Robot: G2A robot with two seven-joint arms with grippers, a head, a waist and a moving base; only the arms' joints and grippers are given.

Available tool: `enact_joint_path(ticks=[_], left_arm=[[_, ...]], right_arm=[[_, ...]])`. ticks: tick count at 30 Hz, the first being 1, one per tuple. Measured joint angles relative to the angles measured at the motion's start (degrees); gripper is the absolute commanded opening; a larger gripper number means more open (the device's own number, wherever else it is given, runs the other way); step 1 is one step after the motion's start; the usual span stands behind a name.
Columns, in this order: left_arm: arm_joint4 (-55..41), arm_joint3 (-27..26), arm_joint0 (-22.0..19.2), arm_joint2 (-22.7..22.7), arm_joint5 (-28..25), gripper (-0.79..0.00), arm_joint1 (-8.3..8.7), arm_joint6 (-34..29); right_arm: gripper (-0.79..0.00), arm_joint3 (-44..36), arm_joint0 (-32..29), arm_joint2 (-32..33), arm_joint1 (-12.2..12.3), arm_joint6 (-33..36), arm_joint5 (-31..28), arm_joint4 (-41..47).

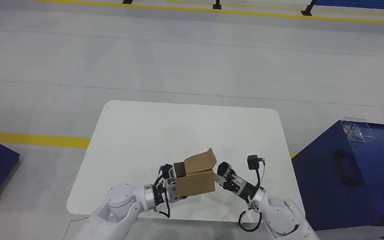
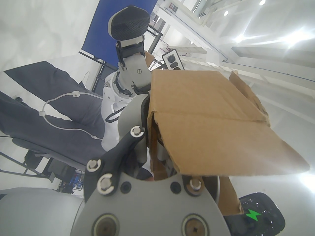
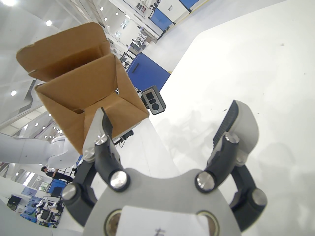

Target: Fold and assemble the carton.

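One table (image 1: pixel 180 126) was recorded. One carton (image 1: pixel 195 174) was found held above the table's near part, between two grippers. The body was judged already squared into a box. The end turned toward the right gripper (image 3: pixel 169 114) was seen folded in, and another side open, with one flap (image 1: pixel 201 159) standing out, so closing of the flaps was judged outstanding. The left gripper (image 1: pixel 170 182) was found clamped on the carton's wall. The right gripper was found spread wide and empty, one finger (image 3: pixel 97 133) just beside the folded-in end.
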Motion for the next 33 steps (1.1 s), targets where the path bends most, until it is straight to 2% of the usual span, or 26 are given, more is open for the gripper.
enact_joint_path(ticks=[5, 11, 20, 26, 33], left_arm=[[-0.07, -0.23, 0.17, 0.28, -0.40, -0.785, -0.09, 0.48], [-0.90, -0.33, 0.50, -0.04, -0.71, -0.785, -0.13, 1.08], [-1.15, -0.38, 0.59, -0.07, -0.78, -0.785, -0.15, 1.12], [-1.15, -0.38, 0.58, -0.07, -0.78, -0.785, -0.15, 1.12], [-1.15, -0.38, 0.58, -0.07, -0.78, -0.785, -0.15, 1.12]], right_arm=[[0.000, 0.55, 0.68, -0.66, -0.15, -1.33, 0.34, -0.67], [0.000, 0.51, -0.27, 2.08, 0.23, -2.56, -0.66, 1.08], [0.000, 1.75, -0.94, 5.22, 0.37, -2.90, -0.19, 14.26], [0.000, 3.45, -0.29, 8.97, 0.10, -8.09, -2.51, 26.19], [0.000, 3.78, -0.11, 9.49, 0.10, -8.18, -3.72, 27.07]])
